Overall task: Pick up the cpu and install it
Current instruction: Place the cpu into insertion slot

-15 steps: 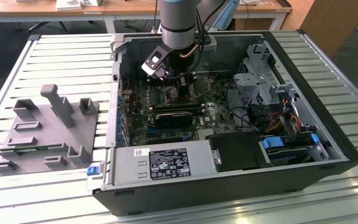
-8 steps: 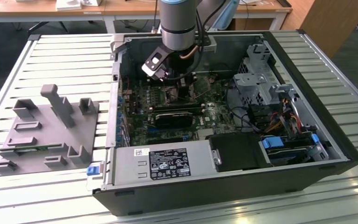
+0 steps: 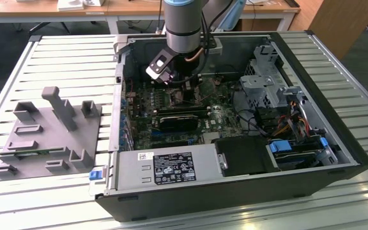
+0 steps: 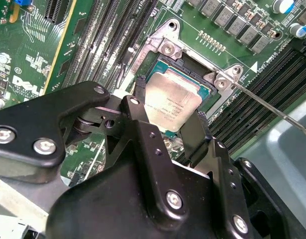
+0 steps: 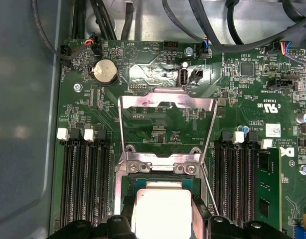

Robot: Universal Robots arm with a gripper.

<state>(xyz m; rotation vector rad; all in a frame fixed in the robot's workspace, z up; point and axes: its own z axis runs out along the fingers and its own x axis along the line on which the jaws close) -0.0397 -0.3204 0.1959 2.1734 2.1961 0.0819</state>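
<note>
The cpu (image 4: 173,102), a small square chip with a silvery top, lies level over the dark socket (image 4: 168,47) on the green motherboard (image 3: 171,127). My gripper (image 4: 170,115) reaches down into the open computer case, and its black fingers (image 4: 204,135) press against two opposite edges of the chip. In the first wrist view the cpu (image 5: 160,209) shows pale between the same fingers, with the gripper (image 5: 162,220) centred on it. From the exterior view, the gripper (image 3: 184,90) hangs low over the board's middle. Whether the chip is fully seated in the socket I cannot tell.
The socket's metal load plate (image 5: 165,102) is flipped open, and its thin lever (image 4: 272,107) sticks out sideways. Memory slots (image 5: 85,184) flank the socket. The case wall (image 3: 235,191), power supply (image 3: 171,167) and drive cage (image 3: 267,81) close in. A grey tray (image 3: 50,134) sits at the exterior view's left.
</note>
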